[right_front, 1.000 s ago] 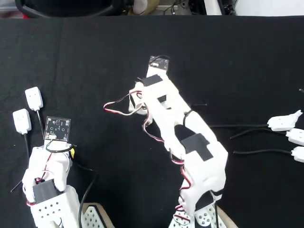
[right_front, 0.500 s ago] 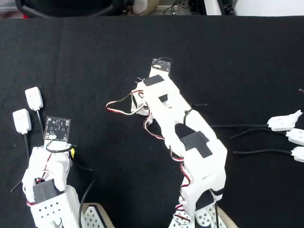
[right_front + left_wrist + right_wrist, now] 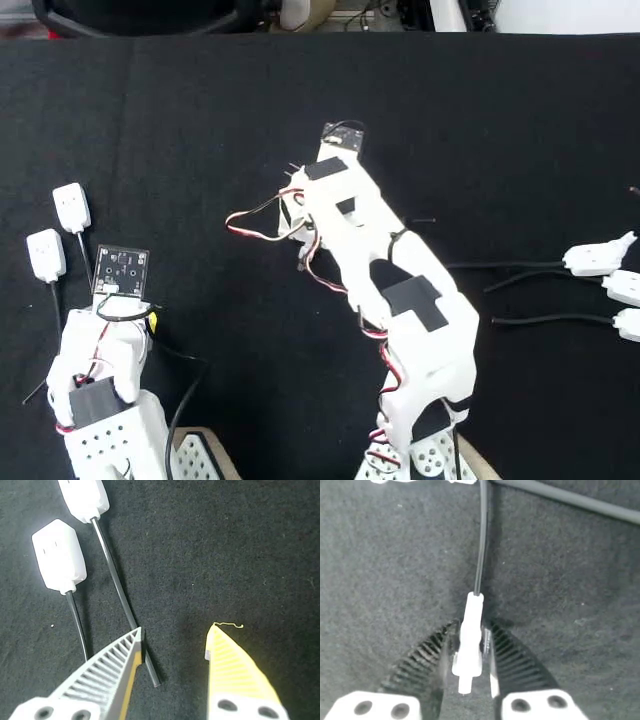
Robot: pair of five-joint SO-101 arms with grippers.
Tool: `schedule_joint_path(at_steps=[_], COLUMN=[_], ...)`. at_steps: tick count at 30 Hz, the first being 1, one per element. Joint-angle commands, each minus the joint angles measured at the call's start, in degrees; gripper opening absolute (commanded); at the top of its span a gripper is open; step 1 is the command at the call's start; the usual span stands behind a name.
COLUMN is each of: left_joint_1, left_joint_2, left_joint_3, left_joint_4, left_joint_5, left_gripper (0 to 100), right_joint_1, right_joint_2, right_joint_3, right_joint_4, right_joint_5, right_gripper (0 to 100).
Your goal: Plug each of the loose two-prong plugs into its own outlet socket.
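1. Right hand [image 3: 470, 630] is closed on a plug [image 3: 473, 607]. Both fingers press its narrow sides, near the middle of the black tabletop [image 3: 200, 120], under the tip of the right arm [image 3: 380, 260].
2. During the last second the tip of this arm has come down a small way, with the fingers closing on the plug. The left arm [image 3: 100, 380] has kept still.
3. This shift is small and does not bring the plug toward the sockets at the left side, so the insertion seems not yet begun.
4. The plug is a slim white piece. A thin black cord [image 3: 481, 540] leaves straight from the end away from the wrist. A short stub shows at the other end, but the two prongs cannot be told.
5. Left hand [image 3: 175, 627] is open and holds nothing, low over the tabletop. Just beyond it lie one outlet socket [image 3: 59, 555], with two slots on its face, and a second socket [image 3: 84, 497], each on its own black cord.
6. Three white cord ends [image 3: 598, 257] lie at the right edge of the tabletop, well apart from the sockets.
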Motion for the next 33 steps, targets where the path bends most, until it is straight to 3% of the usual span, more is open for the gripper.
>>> schedule_joint_path(at_steps=[1, 8, 14, 24, 29, 33], left_joint_1=[-0.5, -0.5, -0.5, 0.3, 6.5, 12.9], left_joint_2=[-0.5, -0.5, -0.5, -0.7, -0.7, -0.7], left_joint_3=[1.0, 1.0, 1.0, 1.0, -1.4, -3.0], left_joint_4=[0.4, 0.4, 0.4, -0.1, 0.4, 0.2], left_joint_5=[-0.4, -0.4, -0.4, -0.1, -0.1, 4.8], left_gripper=[21, 21, 21, 18, 4, 4], right_joint_1=[0.9, 0.8, -0.6, -8.2, -8.6, -8.7], right_joint_2=[-0.4, -1.8, -11.5, -42.8, -59.9, -73.6], right_joint_3=[-2.0, -2.2, 2.7, 33.5, 47.6, 57.6], right_joint_4=[-0.1, 0.9, 1.0, -23.2, -33.9, -41.0], right_joint_5=[0.9, 4.9, 10.8, 20.2, 24.0, 24.3], right_gripper=[4.7, 1.2, 1.2, 1.2, 1.2, 1.2])
